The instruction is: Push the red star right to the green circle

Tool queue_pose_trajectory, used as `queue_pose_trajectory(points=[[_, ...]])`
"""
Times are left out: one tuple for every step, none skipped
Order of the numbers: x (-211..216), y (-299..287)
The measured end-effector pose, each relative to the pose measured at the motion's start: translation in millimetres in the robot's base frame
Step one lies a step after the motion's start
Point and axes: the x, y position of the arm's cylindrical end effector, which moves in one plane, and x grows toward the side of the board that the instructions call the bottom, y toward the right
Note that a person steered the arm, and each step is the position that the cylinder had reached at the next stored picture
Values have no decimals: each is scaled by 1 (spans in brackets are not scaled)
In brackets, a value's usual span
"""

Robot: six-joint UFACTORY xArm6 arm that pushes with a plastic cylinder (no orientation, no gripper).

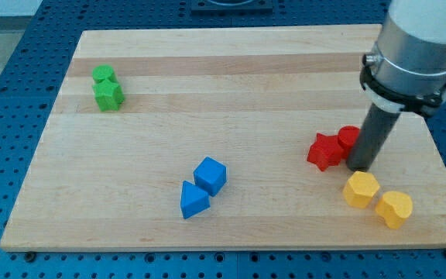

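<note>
The red star (325, 150) lies at the view's right, on the wooden board (207, 62). A second red block (348, 137) touches it on its upper right and is partly hidden by the rod. My tip (358, 167) stands just right of the red star, close against it, and just below the second red block. Two green blocks lie together far off at the view's upper left: a smaller one (103, 75) above a larger one (108, 95). I cannot tell which is the circle.
A yellow hexagon (360, 189) and a yellow heart (394, 208) lie just below my tip. A blue cube (210, 175) and a blue triangle (193, 200) lie at the bottom centre. The board's right edge is near the rod.
</note>
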Motion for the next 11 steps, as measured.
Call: queue_pose_trajectory(points=[[-10, -27], [-10, -52], [-10, -79], [-10, -114], [-17, -158], [-33, -197], [-56, -221], [-78, -236], [-102, -250], [-98, -264], [-82, -254]])
